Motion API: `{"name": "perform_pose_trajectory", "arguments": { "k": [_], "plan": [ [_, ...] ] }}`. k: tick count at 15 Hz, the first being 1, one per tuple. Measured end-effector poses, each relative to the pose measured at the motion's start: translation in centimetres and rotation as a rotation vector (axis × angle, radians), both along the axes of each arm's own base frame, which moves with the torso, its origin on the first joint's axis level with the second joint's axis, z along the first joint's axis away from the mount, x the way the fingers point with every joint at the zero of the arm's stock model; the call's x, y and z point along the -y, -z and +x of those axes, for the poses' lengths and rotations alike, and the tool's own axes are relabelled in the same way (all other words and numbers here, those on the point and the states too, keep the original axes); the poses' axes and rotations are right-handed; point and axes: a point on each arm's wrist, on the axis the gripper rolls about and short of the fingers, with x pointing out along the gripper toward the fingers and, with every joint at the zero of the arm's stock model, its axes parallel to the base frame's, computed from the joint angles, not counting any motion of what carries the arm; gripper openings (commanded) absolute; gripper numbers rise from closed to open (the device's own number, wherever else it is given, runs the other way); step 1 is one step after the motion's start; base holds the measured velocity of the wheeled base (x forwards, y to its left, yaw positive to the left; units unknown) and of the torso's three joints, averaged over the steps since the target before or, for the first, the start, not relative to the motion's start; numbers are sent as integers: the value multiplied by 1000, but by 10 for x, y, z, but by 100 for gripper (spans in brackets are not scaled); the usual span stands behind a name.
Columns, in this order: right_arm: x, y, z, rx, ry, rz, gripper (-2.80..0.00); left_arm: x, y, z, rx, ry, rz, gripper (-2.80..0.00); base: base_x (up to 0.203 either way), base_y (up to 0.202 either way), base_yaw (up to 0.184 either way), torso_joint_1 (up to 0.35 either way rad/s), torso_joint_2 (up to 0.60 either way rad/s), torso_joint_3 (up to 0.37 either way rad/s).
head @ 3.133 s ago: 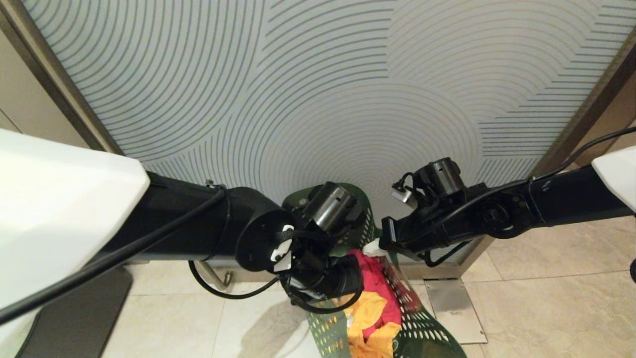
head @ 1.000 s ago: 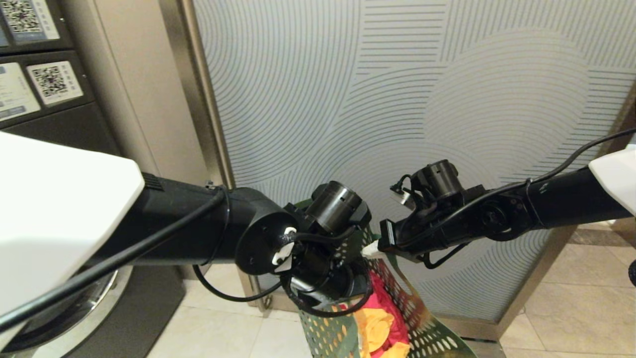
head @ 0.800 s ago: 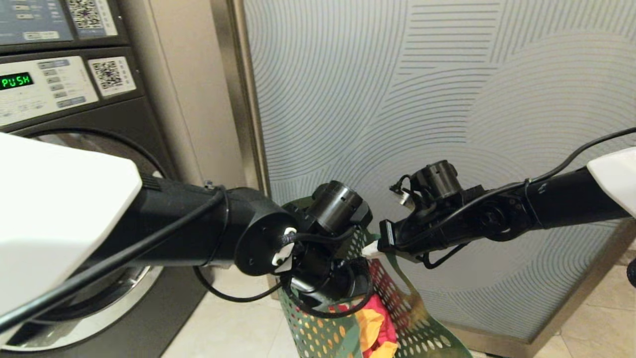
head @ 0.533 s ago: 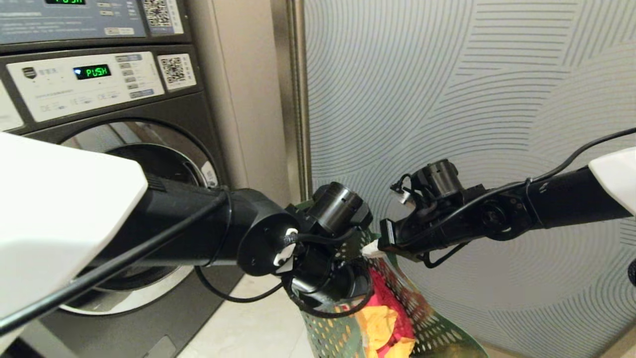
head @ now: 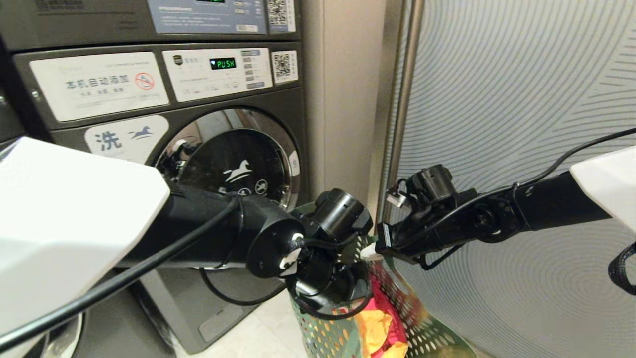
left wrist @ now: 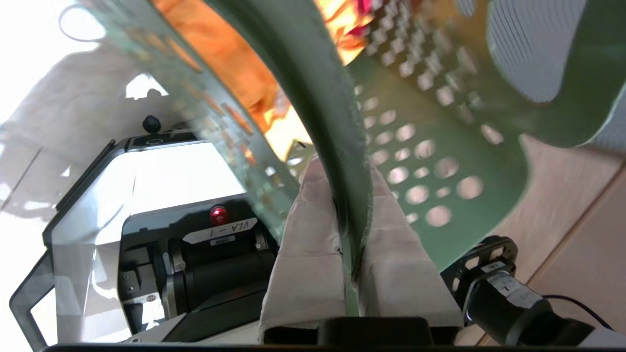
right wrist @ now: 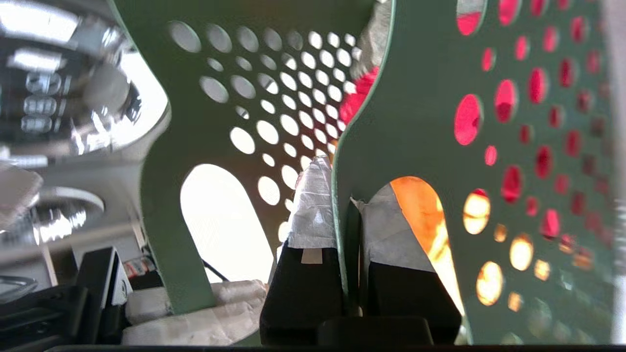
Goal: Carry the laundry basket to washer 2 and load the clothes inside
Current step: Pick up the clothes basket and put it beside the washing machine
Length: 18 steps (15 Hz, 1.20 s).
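1. The dark green perforated plastic laundry basket (head: 417, 333) hangs between the two arms low in the head view, just right of the washer's front.
2. Inside it lie the soft clothes (head: 380, 325), a bright yellow piece against a pink-red one.
3. The left gripper (left wrist: 353, 230) has its white-wrapped jaws pinching the basket's rim.
4. The right gripper (right wrist: 345, 215) has its taped jaws pressed onto the basket wall beside an oval handle cut-out.
5. The dark grey front-loading washer (head: 233, 164), with a chrome-ringed round door bearing a horse mark, stands to the left, its display reading "PUSH".
6. A pale panel with curved grey lines (head: 521, 99) fills the right.
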Motion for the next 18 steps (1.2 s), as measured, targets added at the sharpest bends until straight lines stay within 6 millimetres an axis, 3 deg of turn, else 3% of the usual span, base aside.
{"name": "perform_pose_trajectory", "arguments": {
  "k": [18],
  "plan": [
    [-4, 19, 9, -21, 2, -10, -280, 7, 24, 11, -19, -12, 31, -280, 0, -9, 173, 2, 3, 2]
  ]
}}
